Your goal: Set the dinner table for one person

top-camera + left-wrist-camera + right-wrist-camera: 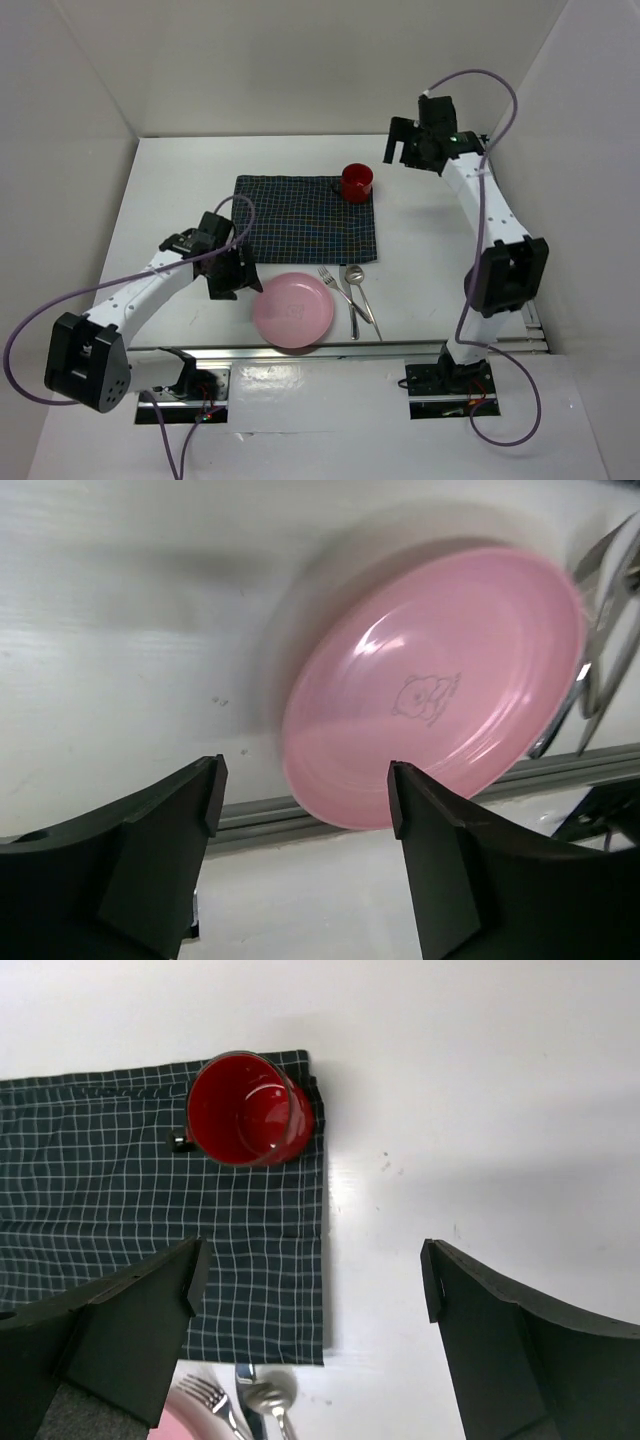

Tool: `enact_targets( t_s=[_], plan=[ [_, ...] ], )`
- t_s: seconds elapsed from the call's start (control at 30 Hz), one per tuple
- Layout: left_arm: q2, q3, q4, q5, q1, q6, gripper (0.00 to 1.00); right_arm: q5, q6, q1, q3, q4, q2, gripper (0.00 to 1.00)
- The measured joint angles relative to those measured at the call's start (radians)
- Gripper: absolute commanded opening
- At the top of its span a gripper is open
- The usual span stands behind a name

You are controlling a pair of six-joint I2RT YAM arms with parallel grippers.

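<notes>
i see the large matte white tabletop (440,250) spanning the view beneath both arms. at its centre lies a dark navy grid-checked cloth placemat (300,225). a glossy round pink plate (292,309) rests just off the placemat's near edge, ahead of my left pincer (305,795), spread wide and empty. a round red cup (357,181) stands on the placemat's far right corner. my right pincer (312,1270) is likewise wide and empty.

Top view bright and even, diffuse overhead light bouncing off white walls; faint soft shadows under arms (160,285) on table (180,170). Left wrist view motion-blurred: plate (430,690) rim smeared, white glare streaks on it, broad soft shadow band up top. Right wrist view sharp: placemat (120,1190) grid crisp, small glint inside cup (245,1110), soft shadow at right. Near fingers (110,1340) dark, slightly soft.
</notes>
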State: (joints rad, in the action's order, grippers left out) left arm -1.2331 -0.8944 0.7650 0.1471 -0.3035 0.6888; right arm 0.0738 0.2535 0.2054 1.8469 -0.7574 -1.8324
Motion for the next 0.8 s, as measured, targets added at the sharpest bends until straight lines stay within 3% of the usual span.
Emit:
enact_targets(
  t_s=[0.17, 0.33, 0.4, 0.5, 0.57, 0.8],
  plan=[
    [-0.029, 0.162, -0.061, 0.032, -0.056, 0.026, 0.75, -0.039, 0.048, -0.045, -0.204, 0.058, 0.170, 1.00],
    [-0.069, 0.253, -0.164, 0.047, -0.085, 0.037, 0.55, -0.064, 0.072, -0.044, -0.323, 0.056, 0.173, 1.00],
    [-0.092, 0.256, -0.209, 0.053, -0.086, 0.047, 0.43, -0.063, 0.076, -0.044, -0.339, 0.054, 0.173, 1.00],
    [-0.121, 0.256, -0.266, 0.067, -0.086, 0.053, 0.14, -0.062, 0.079, -0.046, -0.354, 0.056, 0.182, 1.00],
    [-0.126, 0.248, -0.277, 0.081, -0.086, 0.047, 0.00, -0.058, 0.080, -0.048, -0.362, 0.055, 0.195, 1.00],
    [-0.109, 0.002, -0.056, -0.021, -0.088, -0.006, 0.00, -0.050, 0.082, -0.086, -0.364, 0.046, 0.258, 1.00]
  ],
)
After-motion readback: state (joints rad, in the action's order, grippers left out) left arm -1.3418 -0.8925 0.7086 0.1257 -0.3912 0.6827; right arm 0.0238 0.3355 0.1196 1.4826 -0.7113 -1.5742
